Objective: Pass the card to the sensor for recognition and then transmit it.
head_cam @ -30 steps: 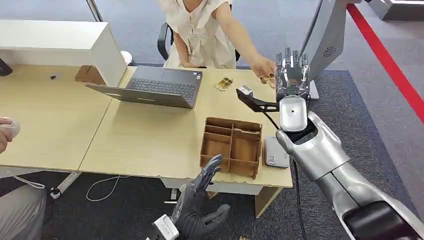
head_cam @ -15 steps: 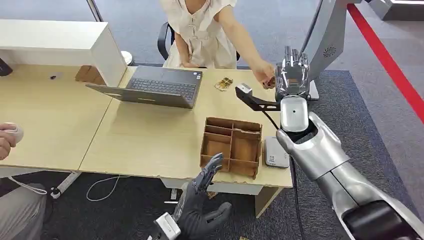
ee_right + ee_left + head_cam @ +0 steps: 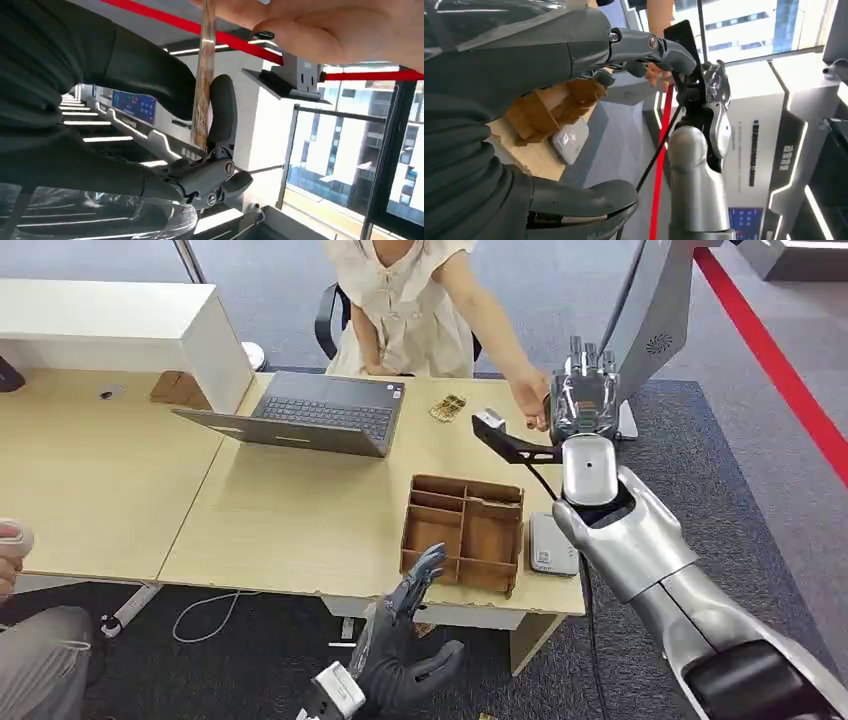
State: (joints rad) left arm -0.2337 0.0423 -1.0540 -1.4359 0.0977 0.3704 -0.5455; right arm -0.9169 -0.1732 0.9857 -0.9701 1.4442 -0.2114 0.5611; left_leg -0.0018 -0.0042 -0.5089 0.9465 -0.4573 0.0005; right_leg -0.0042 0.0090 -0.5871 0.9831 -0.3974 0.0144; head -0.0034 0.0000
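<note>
With the card only thinly pinched in the right robot hand — the person's hand touching its far edge — it risked slipping free.

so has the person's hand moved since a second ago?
Yes. The person's hand has come down the picture and closer to the right hand, judged against the fixed black sensor bracket.

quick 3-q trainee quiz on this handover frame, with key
1. True or false: the left robot hand holds nothing.
2. Relative to the brown divided cardboard tray, the flat white-grey card reader lies: A) inside it, B) beside it, C) underneath it.
3. Fill in: the thin brownish card stands between fingers of the right robot hand, its other end pinched by a person's ____.
Key: 1 true; 2 B; 3 hand.
</note>
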